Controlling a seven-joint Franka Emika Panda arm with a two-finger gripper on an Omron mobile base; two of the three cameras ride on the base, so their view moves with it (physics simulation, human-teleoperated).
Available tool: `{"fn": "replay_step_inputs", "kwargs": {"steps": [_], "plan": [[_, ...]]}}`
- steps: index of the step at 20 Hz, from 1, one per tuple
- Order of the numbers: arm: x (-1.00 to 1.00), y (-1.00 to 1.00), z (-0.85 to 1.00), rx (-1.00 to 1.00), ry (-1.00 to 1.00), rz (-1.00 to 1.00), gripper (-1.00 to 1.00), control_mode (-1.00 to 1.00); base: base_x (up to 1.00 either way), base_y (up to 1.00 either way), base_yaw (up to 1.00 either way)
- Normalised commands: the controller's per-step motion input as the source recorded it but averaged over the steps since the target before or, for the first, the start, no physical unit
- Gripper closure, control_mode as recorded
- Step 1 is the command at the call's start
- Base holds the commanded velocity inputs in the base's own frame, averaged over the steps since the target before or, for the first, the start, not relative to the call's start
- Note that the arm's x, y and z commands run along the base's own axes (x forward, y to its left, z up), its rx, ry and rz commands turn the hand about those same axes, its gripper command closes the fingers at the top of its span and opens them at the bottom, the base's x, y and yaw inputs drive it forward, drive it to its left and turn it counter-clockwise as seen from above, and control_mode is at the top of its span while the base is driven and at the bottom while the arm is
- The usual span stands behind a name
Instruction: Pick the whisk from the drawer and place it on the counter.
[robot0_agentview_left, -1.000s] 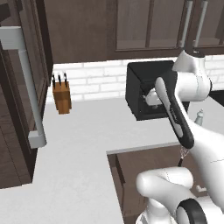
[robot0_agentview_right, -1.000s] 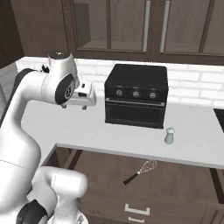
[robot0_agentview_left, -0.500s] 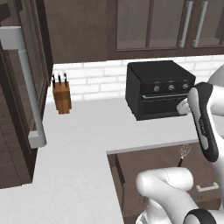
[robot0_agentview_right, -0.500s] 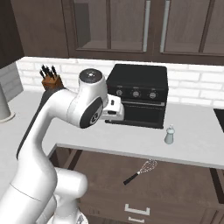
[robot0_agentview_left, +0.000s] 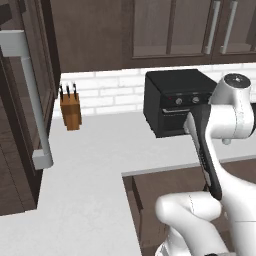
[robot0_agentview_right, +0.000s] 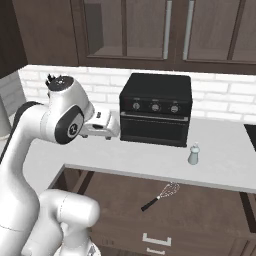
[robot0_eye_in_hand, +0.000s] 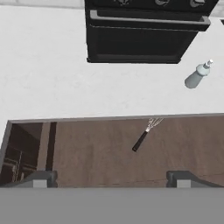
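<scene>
**A:** Where's your whisk (robot0_agentview_right: 162, 195) right now?

**B:** You've got it lying flat on the floor of the open drawer (robot0_agentview_right: 210, 220), wire head tucked just under the lip of the desk (robot0_agentview_right: 227, 167), black handle slanting out into the middle of the drawer. In the hand view the whisk (robot0_eye_in_hand: 145, 133) sits a little right of centre, ahead of the jaws, so you're looking down on it and not touching it.

**A:** And the jaws (robot0_eye_in_hand: 109, 177)?

**B:** Spread wide, both tips showing at the bottom of the hand view with nothing between them. I'd say you hold them high above the drawer to line up before dropping; the handle looks like the easier part to take, since the head is half hidden by the desk edge.

**A:** What else is around, and how many?

**B:** One whisk and nothing else that I can make out on the drawer floor. On the desk: one small shaker bottle (robot0_agentview_right: 193, 153), upright near the front edge, just beyond the whisk's head; one black toaster oven (robot0_agentview_right: 156, 109) further back against the wall; one knife block (robot0_agentview_left: 70, 110) well off to the left. You'll want to keep clear of that shaker when you set the whisk down, because it stands close to the obvious landing spot
</scene>
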Motion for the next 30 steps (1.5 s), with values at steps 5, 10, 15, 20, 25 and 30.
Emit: {"fn": "replay_step_inputs", "kwargs": {"steps": [5, 10, 15, 20, 25, 30], "plan": [[0.0, -0.01, -0.02, 0.0, 0.0, -0.01, -1.0, -1.0, 0.0, 0.0, 0.0], [0.0, -0.19, -0.06, 0.0, 0.0, 0.0, -1.0, 1.0, 0.0, -0.8, 0.01], [0.0, 0.0, 0.0, 0.0, 0.0, 0.0, -1.0, 1.0, 0.04, -1.0, 0.0], [0.0, 0.0, 0.0, 0.0, 0.0, 0.0, -1.0, 1.0, 0.0, -1.0, 0.0], [0.0, 0.0, 0.0, 0.0, 0.0, 0.0, -1.0, 1.0, 0.0, -1.0, 0.0], [0.0, 0.0, 0.0, 0.0, 0.0, 0.0, -1.0, 1.0, 0.0, -1.0, 0.0]]}}
